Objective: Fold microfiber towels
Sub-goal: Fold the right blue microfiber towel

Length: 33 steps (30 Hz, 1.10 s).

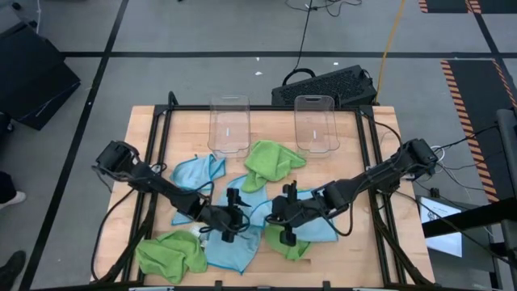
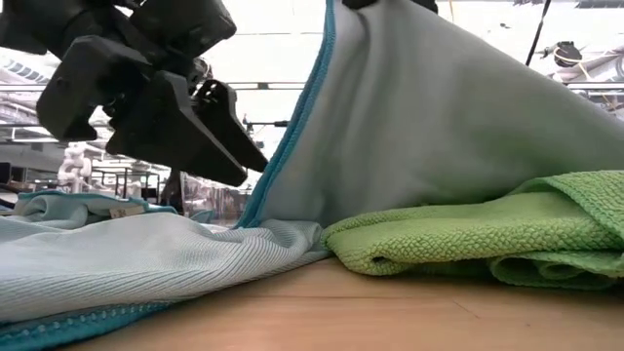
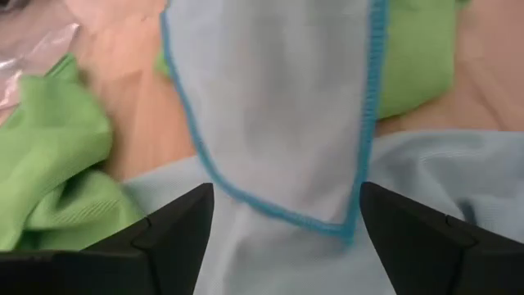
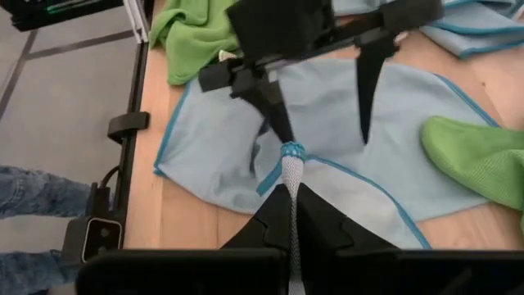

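The blue towel [image 1: 252,217] lies in the middle of the table [image 1: 355,250], near the front. One corner of it is lifted up like a little tent. It is soft, thin and light. It will sag and flop, and I think it can slip out of a weak pinch. The stitched blue edge looks like the best place to grab, right at a corner.

Your right gripper [image 4: 292,190] is pinched shut on that lifted corner. You can see the blue hem bunched between its tips. Keep that pinch tight.

Your left gripper [image 3: 282,215] is wide open and holds nothing. It hangs just in front of the raised cloth, with the hanging corner between its fingers [image 3: 176,233]. I would close it on a hem corner, not on the loose middle, which would just bunch up.

Other towels are all around. A green towel [image 1: 288,242] sits just beside the blue one, under the right arm, so take care not to grab it too. More green ones lie at the front left [image 1: 171,255] and near the back [image 1: 271,160]. Another blue one [image 1: 198,171] is on the left. Two clear bins [image 1: 230,125] stand at the back.
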Tool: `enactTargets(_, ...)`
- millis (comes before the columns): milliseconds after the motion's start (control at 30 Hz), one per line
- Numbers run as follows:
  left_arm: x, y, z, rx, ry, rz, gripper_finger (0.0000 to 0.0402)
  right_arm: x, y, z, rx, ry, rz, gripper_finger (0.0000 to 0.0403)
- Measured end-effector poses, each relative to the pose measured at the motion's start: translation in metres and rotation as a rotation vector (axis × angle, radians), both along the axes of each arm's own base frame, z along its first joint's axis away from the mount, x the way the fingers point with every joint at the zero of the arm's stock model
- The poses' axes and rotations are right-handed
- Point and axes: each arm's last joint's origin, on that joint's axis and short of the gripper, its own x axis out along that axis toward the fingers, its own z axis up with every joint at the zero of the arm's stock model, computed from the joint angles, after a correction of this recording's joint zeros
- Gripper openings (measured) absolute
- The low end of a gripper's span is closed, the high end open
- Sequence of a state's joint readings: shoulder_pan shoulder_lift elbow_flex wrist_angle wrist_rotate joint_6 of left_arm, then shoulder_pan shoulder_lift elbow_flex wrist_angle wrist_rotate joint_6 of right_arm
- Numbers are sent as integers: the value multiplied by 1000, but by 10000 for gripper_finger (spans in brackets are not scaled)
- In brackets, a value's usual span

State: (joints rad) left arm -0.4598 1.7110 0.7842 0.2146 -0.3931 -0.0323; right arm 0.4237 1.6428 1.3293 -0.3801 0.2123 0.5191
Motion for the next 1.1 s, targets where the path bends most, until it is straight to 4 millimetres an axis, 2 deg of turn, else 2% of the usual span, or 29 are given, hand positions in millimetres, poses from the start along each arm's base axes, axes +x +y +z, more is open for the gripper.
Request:
enactTargets(200,10,-2,-2,-43,-67,-45,306,5,-11,0,14,0,-46,0)
enactTargets(500,7,-8,-7,-82,-47,-11,306,10,-25,0,16,0,-90,0)
enactTargets(633,10,-7,-19,-73,-29,10,298,11,-30,0,15,0,-103,0)
enactTargets(767,12,-8,-29,-55,-25,29,274,13,-33,0,16,0,-112,0)
enactTargets(933,12,-6,-27,-64,-59,116,230,13,-34,0,16,0,-115,0)
enactTargets(1100,15,-8,-24,-116,-93,100,191,14,-37,0,33,1,-141,0)
